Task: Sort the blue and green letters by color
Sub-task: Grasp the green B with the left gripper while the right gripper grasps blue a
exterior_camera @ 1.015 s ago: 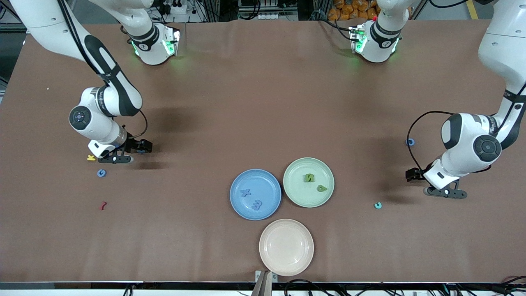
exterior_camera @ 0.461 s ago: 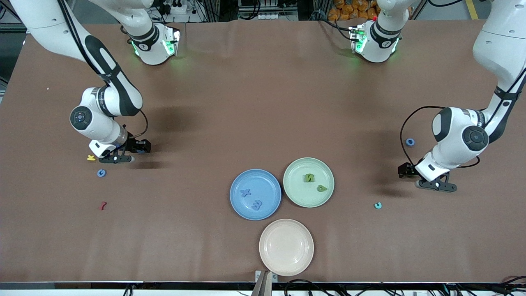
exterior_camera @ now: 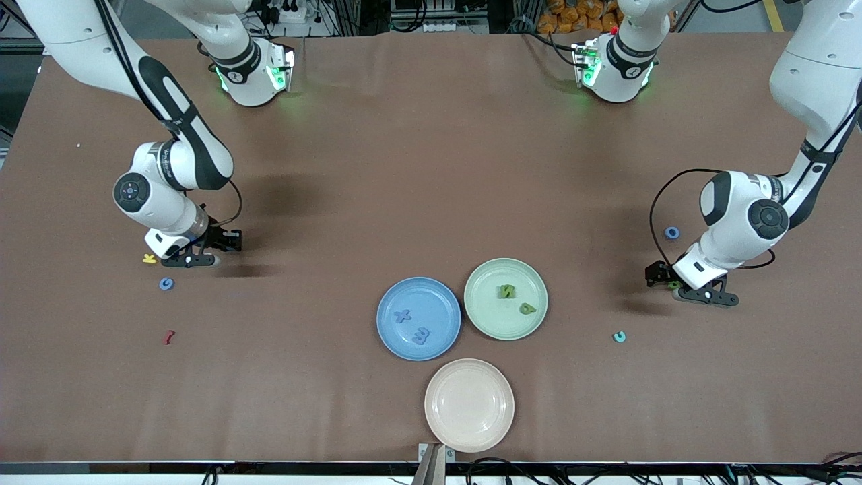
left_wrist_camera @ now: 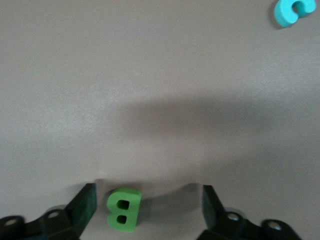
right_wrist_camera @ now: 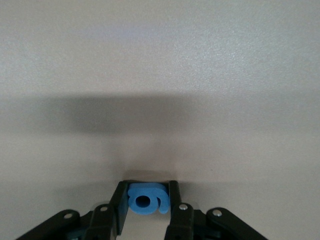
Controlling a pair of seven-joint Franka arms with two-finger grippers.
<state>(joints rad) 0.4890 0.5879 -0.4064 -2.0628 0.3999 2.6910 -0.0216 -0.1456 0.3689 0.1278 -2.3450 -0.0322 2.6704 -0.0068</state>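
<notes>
Foam letters: judged light, soft, squashy, flat; best pinch across outer edges, gentle squeeze.

Right claw (right_wrist_camera: 146, 207) low at table (exterior_camera: 417, 175), right arm's end: fingers (right_wrist_camera: 118, 202) pressed on both sides of blue letter (right_wrist_camera: 145, 199), gripped.

Left claw (left_wrist_camera: 145, 210) low at left arm's end, jaws wide, holding nothing; green B (left_wrist_camera: 123, 209) flat on table between them, closer to one finger, untouched.

Teal letter (left_wrist_camera: 293, 11) nearby, apart.
</notes>
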